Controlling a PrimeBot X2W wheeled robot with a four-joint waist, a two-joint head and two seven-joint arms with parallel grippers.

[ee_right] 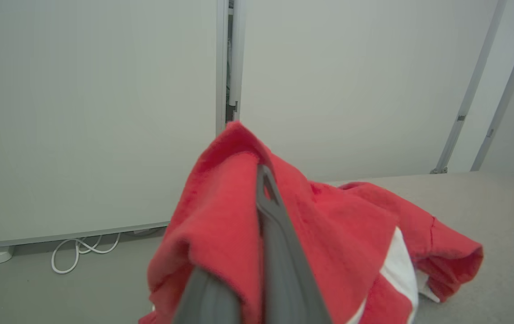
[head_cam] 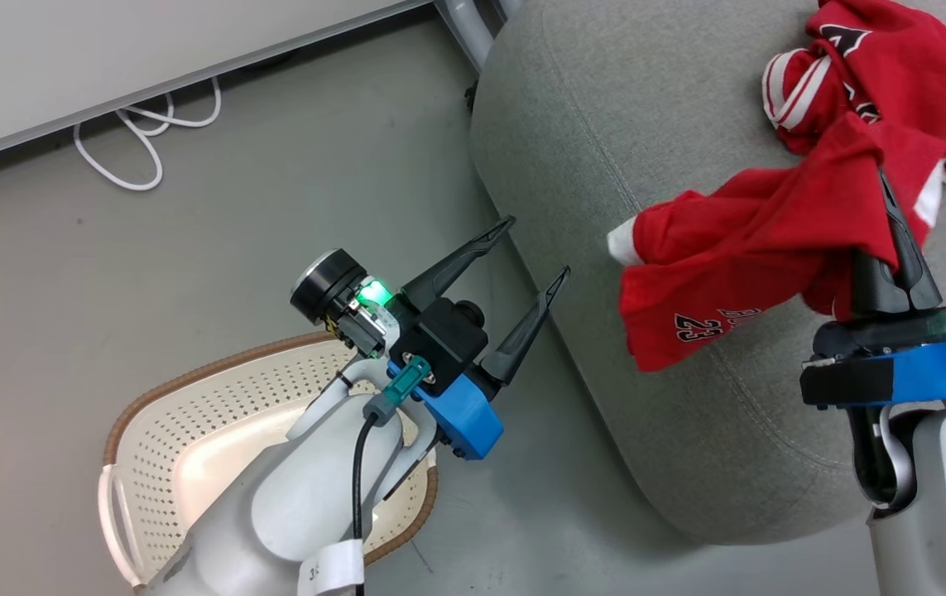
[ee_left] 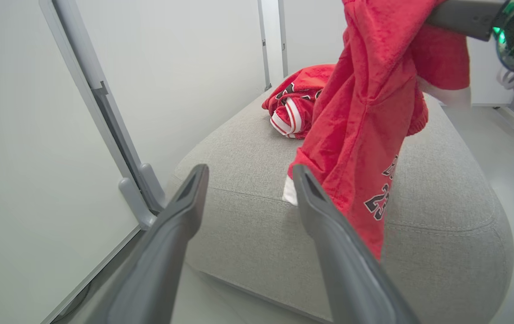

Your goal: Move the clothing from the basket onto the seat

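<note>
The bright red garment printed with a dark 23 point(head_cam: 729, 273) hangs pinched in my right hand point(head_cam: 888, 199), trailing over the light grey fabric sofa's point(head_cam: 605, 124) rounded edge. A crumpled red, white-striped garment point(head_cam: 878, 74) lies on its seat. My left hand point(head_cam: 537, 245) is spread near the cream perforated plastic basket point(head_cam: 191, 397) on the grey floor point(head_cam: 232, 248), below white wall panels point(head_cam: 67, 50).

1. My pale left forearm point(head_cam: 299, 497) covers the middle of the cream perforated plastic basket with a brown rim point(head_cam: 183, 414). The head view's bottom edge cuts off its near end.
2. The bright red garment printed "23" point(head_cam: 737, 240) wraps my right claw point(head_cam: 886, 199), burying one fingertip.
3. The lettering above "23" is folded and unreadable.
4. The large grey fabric sofa point(head_cam: 605, 108) runs off the top and right edges.
</note>
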